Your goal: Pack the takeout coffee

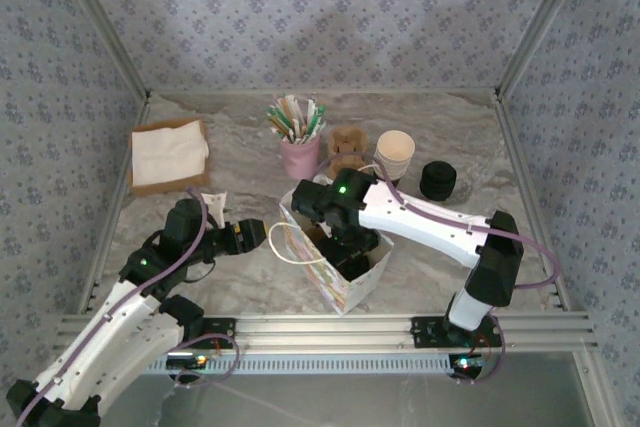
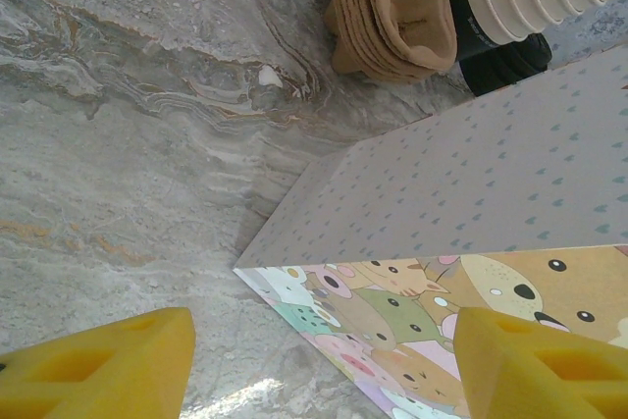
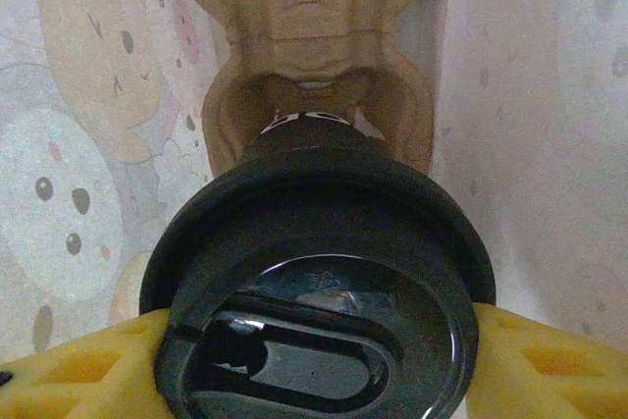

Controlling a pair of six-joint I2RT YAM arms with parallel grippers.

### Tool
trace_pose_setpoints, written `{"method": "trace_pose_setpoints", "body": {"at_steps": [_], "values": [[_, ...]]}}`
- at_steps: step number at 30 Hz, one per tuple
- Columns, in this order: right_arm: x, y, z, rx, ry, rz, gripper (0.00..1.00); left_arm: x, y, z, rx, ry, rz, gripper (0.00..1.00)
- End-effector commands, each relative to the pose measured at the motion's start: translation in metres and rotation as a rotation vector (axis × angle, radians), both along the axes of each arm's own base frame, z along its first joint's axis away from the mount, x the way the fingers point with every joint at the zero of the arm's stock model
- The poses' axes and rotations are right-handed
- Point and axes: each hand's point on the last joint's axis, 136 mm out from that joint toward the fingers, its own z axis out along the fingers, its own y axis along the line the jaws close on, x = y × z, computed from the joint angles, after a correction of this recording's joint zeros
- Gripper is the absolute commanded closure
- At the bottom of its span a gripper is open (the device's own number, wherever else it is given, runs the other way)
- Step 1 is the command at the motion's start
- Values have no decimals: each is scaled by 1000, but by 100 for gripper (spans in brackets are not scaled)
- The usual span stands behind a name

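The right jaws reach down inside a paper gift bag printed with cartoon animals (image 1: 352,287), which stands open near the front of the grey marbled bench (image 1: 230,147). Their yellow foam pads (image 3: 83,370) press on either side of the round black lid of the takeout coffee (image 3: 314,242). The jaws stand about as far apart as that lid is wide, clamped on it. The lid hides most of the cup's body. A brown moulded pulp carrier (image 3: 304,36) lies low in the bag, and the cup's lower end reaches into one of its wells. Whether the cup is fully seated I cannot tell. The bag's inner walls stand close on both sides, so there is little room around the lid.

The left jaws hover well above the bench, just beside the bag's white loop handle (image 1: 280,243). They are wide apart and grip nothing. The bag's printed face sits just beyond the left pads (image 2: 98,370), and neither pad touches it.

Behind the bag stand a pink holder of stirrers (image 1: 300,157), a stack of brown pulp carriers (image 1: 348,147), a stack of lidless cream cups (image 1: 395,152) and a pile of black lids (image 1: 437,180). White napkins on a brown board (image 1: 168,155) lie at the back left, with bare marble between them and the left arm. Aluminium rails (image 1: 330,327) edge the bench.
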Motion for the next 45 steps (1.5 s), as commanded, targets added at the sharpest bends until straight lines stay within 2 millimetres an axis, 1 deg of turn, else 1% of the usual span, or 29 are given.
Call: {"method": "trace_pose_setpoints", "body": {"at_steps": [1,19,35,45], "values": [[-3,-5,-2,-16,23,-7,34,0,1,5,-8,-19,8,30],[-3,-3,-2,-14,27,-1,34,-1,2,5,-8,-25,9,30],[-3,-3,-13,-17,48,-4,34,-1,3,8,-6,-31,11,30],[-2,-1,-13,-12,51,1,34,0,3,10,-5,-38,9,29]]}}
